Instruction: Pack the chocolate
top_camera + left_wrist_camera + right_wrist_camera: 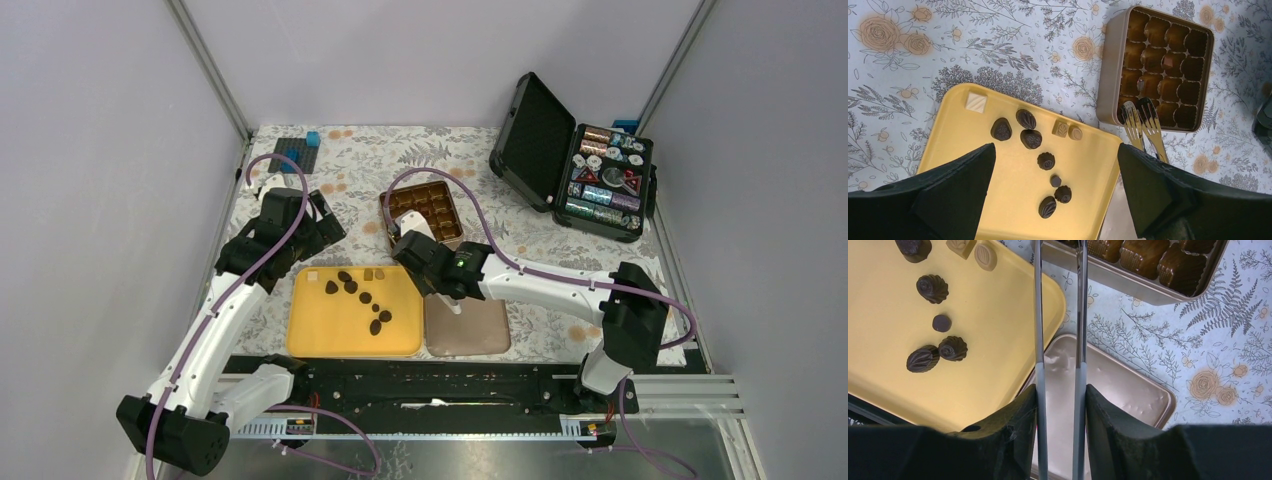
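Several dark chocolate pieces (pixel 365 298) lie on a yellow tray (pixel 300 340), with two tan squares (pixel 1061 128) and a white square (pixel 976 101). They also show in the left wrist view (pixel 1031 138) and the right wrist view (pixel 932 288). A brown compartment box (pixel 425 210) stands behind the tray, and a brown piece (pixel 1170 61) lies in one cell. My right gripper (pixel 425 262) is shut on metal tongs (pixel 1038 315). The tong tips (pixel 1143 120) reach into the box's near cells; whether they hold a piece is hidden. My left gripper (pixel 325 228) is open and empty above the tray's far left.
The box lid (pixel 470 330) lies flat right of the tray, under my right gripper. An open black case (pixel 600 170) of poker chips stands at the back right. A grey plate with a blue block (pixel 300 150) sits at the back left.
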You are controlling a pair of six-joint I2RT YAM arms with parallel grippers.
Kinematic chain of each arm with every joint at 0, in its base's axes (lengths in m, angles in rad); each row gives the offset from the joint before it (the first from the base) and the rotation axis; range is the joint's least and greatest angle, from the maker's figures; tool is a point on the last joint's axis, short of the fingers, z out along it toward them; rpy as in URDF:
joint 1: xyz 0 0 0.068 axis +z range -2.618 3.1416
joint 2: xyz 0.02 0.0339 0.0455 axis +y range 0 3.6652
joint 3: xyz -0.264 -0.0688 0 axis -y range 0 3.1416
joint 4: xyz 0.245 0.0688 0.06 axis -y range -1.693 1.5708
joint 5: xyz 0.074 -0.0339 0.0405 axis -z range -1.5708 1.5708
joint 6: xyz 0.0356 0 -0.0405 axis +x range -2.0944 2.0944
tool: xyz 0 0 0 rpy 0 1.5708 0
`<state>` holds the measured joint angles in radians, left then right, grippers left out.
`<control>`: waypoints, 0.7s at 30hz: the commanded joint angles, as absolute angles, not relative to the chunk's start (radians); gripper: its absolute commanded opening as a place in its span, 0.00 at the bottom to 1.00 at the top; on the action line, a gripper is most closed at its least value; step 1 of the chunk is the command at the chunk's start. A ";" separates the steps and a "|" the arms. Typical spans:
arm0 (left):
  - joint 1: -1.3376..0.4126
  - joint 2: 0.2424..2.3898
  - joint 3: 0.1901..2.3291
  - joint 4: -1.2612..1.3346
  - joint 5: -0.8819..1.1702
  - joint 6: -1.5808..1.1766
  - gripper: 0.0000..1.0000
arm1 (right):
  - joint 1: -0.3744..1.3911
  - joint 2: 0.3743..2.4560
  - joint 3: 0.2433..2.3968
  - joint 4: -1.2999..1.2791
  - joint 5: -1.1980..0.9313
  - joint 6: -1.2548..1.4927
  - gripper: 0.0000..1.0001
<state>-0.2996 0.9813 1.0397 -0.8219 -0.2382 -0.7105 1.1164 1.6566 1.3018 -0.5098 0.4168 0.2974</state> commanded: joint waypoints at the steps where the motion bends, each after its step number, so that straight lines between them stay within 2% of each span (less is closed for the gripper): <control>1: -0.291 0.961 1.055 -0.808 -0.267 -0.694 0.99 | 1.115 1.620 1.297 -0.475 0.431 0.322 0.44; 8: -0.289 0.973 1.068 -0.808 -0.260 -0.692 0.99 | 1.116 1.625 1.319 -0.485 0.430 0.314 0.45; 11: -0.288 0.967 1.069 -0.809 -0.262 -0.688 0.99 | 1.115 1.593 1.326 -0.484 0.438 0.315 0.37; 13: -0.288 0.963 1.068 -0.810 -0.264 -0.686 0.99 | 1.115 1.556 1.324 -0.474 0.428 0.310 0.25; 15: -0.287 0.966 1.066 -0.809 -0.269 -0.686 0.99 | 1.116 1.519 1.310 -0.450 0.372 0.288 0.19; 21: -0.279 0.974 1.065 -0.814 -0.282 -0.681 0.99 | 1.143 1.433 1.274 -0.490 0.332 0.291 0.17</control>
<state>-0.2897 0.9817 1.0393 -0.8223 -0.2440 -0.7025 1.1191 1.5204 1.2934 -0.5022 0.3561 0.2985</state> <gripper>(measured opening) 0.986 0.285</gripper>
